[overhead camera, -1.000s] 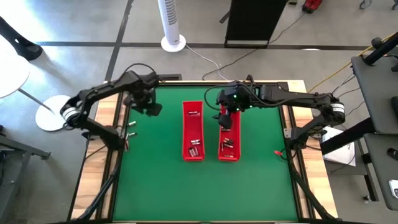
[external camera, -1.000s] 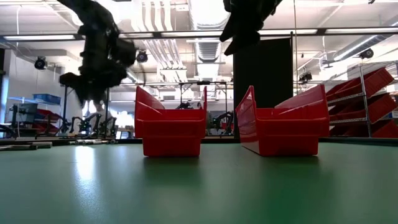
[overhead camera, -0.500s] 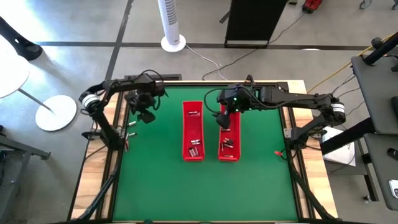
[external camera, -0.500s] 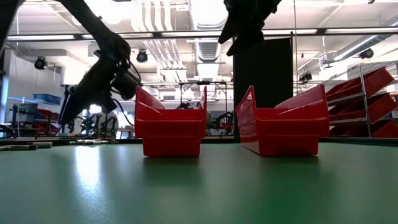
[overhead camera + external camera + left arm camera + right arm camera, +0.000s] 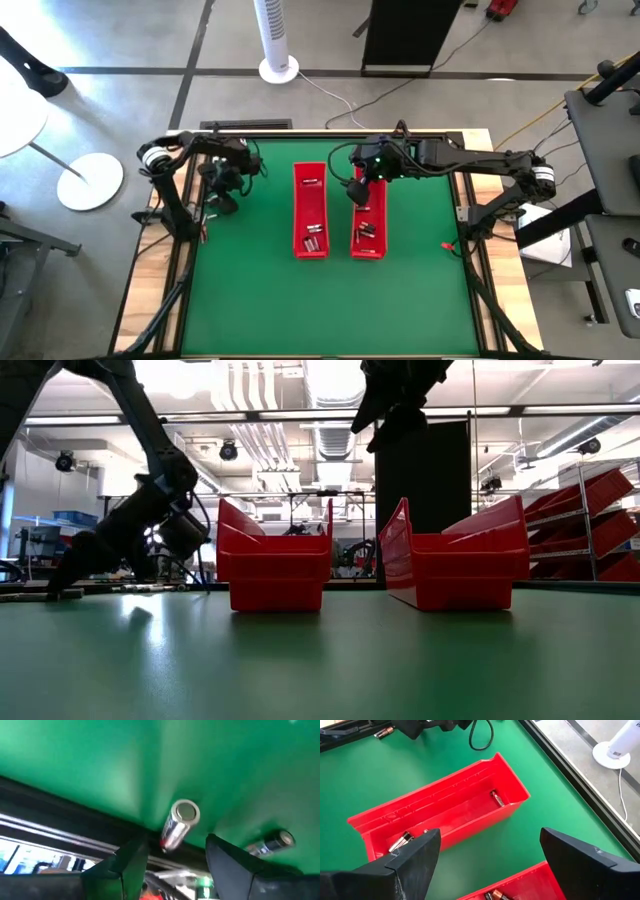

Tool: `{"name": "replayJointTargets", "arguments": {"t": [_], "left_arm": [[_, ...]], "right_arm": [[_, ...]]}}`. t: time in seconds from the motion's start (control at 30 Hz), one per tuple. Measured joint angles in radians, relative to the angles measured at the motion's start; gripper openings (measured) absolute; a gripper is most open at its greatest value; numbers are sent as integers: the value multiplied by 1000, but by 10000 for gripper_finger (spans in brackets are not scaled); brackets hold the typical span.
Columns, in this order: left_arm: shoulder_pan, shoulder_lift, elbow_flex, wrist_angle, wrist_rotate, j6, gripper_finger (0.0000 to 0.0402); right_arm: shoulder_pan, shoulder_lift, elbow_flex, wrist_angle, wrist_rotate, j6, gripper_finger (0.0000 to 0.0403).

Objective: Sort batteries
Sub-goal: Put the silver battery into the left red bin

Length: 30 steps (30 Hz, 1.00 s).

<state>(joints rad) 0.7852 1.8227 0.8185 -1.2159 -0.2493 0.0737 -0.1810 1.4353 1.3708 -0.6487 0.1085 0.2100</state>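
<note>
I read the left gripper (image 5: pixel 172 857) as parted, its two dark fingers (image 5: pixel 125 862) straddling one silvery battery (image 5: pixel 178 823) that lies at the green bench mat's (image 5: pixel 260 300) left edge, against the dark frame rail. The fingers do not close on it; I cannot confirm contact. A second battery (image 5: pixel 272 842) lies just beside the other finger. From above, the left gripper (image 5: pixel 222 200) sits low at the mat's left border, near the loose batteries (image 5: pixel 210 212) along that edge. The level view shows it (image 5: pixel 65 582) angled down to the bench surface.

I read the right gripper (image 5: pixel 485 865) as wide apart and empty, with nothing between its fingers. It hangs (image 5: pixel 360 192) above the rear end of the right red tray (image 5: pixel 368 240), clear of the tray walls (image 5: pixel 455 565).

The left red tray (image 5: pixel 440 815) holds one battery (image 5: pixel 496 798) at one end and further batteries (image 5: pixel 402 840) at the other. The right red tray also holds batteries (image 5: pixel 365 230).
</note>
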Motion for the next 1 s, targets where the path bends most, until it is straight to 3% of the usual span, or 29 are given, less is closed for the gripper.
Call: {"name": "replayJointTargets", "arguments": {"t": [0.3,0.63,0.8,1.0], "left_arm": [[-29,-9,-23,56,-2,29,147],[-50,-13,-45,75,-1,55,25],[-68,-61,-30,82,27,1,25],[-77,-208,-11,157,67,-104,25]], "right_arm": [[0,0,-2,3,0,-1,337],[0,0,-2,-1,-1,-17,330],[0,-3,-2,-38,-3,-47,336],[-1,-21,-2,-95,-3,-100,337]]}}
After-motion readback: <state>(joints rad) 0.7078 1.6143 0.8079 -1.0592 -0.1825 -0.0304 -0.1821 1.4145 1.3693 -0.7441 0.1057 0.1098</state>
